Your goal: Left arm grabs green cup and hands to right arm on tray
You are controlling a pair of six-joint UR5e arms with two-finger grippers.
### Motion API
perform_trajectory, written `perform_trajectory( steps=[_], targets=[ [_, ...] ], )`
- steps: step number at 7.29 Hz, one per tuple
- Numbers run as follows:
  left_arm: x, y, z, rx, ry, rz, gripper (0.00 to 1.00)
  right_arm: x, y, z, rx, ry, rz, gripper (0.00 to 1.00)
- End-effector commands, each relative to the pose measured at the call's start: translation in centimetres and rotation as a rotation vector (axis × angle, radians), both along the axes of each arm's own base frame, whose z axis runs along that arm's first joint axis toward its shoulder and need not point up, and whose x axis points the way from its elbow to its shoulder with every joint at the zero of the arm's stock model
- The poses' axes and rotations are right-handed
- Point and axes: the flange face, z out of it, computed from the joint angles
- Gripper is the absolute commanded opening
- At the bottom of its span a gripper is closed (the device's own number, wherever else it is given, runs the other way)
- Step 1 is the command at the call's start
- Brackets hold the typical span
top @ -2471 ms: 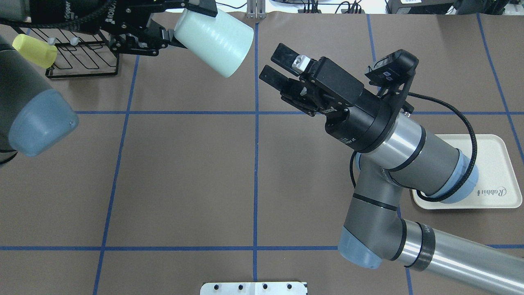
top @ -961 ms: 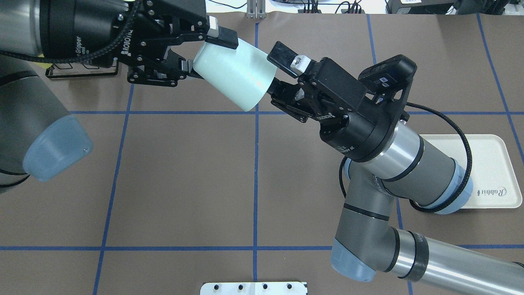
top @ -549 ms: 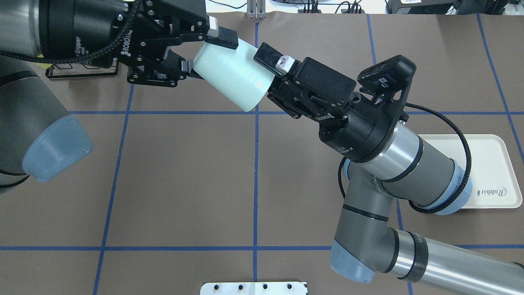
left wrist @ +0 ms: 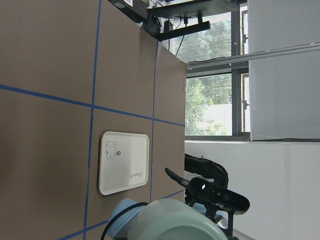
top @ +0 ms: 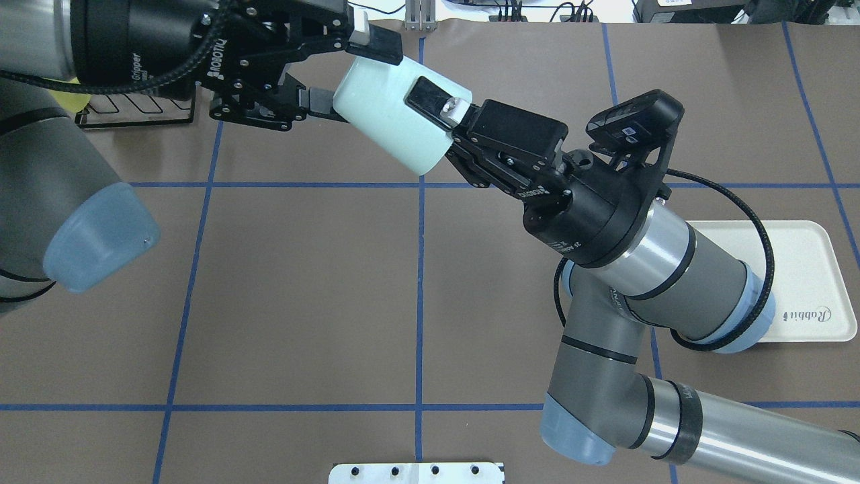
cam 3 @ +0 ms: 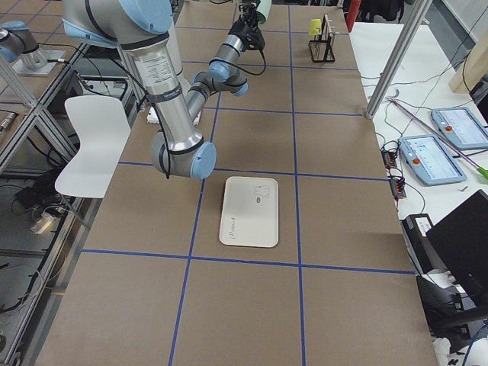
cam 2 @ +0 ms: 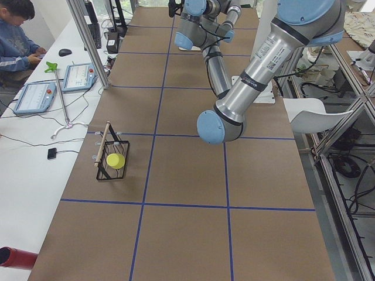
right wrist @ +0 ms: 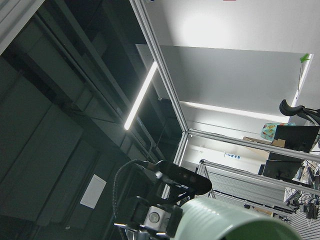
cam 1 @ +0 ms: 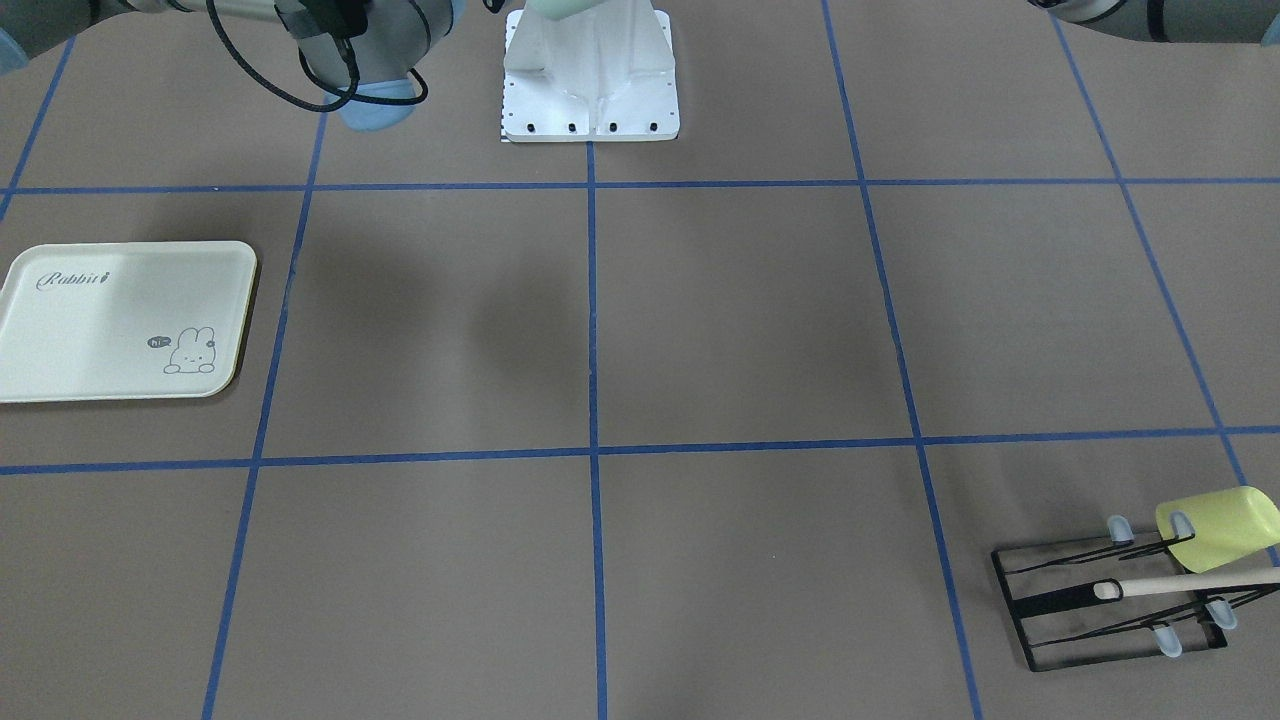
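From over the robot's shoulders, the green cup hangs in the air above the far middle of the table, tipped almost onto its side with its wide mouth toward the right. The left gripper is opening around the cup's narrow bottom end, one finger on each side. The right gripper meets the wide end. One of its fingers lies on the outer wall near the rim and the other is hidden by the cup, so I cannot tell whether it is pinching. The tray lies flat at the table's right, well apart from the cup and partly covered by the right arm. The front-facing view shows the tray at its left with the Rabbit lettering and bunny drawing. A yellow-green cup lies on a black wire rack at the lower right, with a wooden stick across the rack. From the left end, the rack, stick and yellow-green cup sit near the table's edge, and an operator sits at a side desk. From the right end, the tray lies flat mid-table, and the green cup shows small at the top edge. The left wrist camera sees the cup's bottom close up, with the tray on the table beyond. The right wrist camera sees the cup's pale wall from beneath against the ceiling.
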Motion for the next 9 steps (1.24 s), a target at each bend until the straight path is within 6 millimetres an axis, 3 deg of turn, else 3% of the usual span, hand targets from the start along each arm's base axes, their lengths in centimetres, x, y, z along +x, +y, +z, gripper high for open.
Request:
perform_trajectory(
  steps=[1, 3, 5, 8, 9],
  targets=[
    [-1.4, -1.4, 0.2, 0.008, -0.011, -0.056, 1.00, 0.7, 0.3, 0.2, 0.006, -0.019, -0.006, 0.00],
    [-2.4, -2.7, 0.6, -0.007, -0.022, -0.091, 1.00, 0.9, -0.1, 1.6, -0.019, 0.005, -0.014, 0.00],
    [-2.3, -2.9, 0.9, -0.012, -0.026, -0.090, 1.00, 0.6, -3.5, 3.2, -0.110, 0.190, 0.050, 0.00],
    [-0.7, -4.9, 4.5, -0.039, -0.092, -0.102, 1.00, -1.5, -7.2, 4.5, -0.268, 0.498, 0.097, 0.00],
    [-0.1, -5.6, 7.3, -0.021, -0.145, -0.117, 1.00, -2.0, -8.9, 4.7, -0.321, 0.643, 0.093, 0.00]
  ],
)
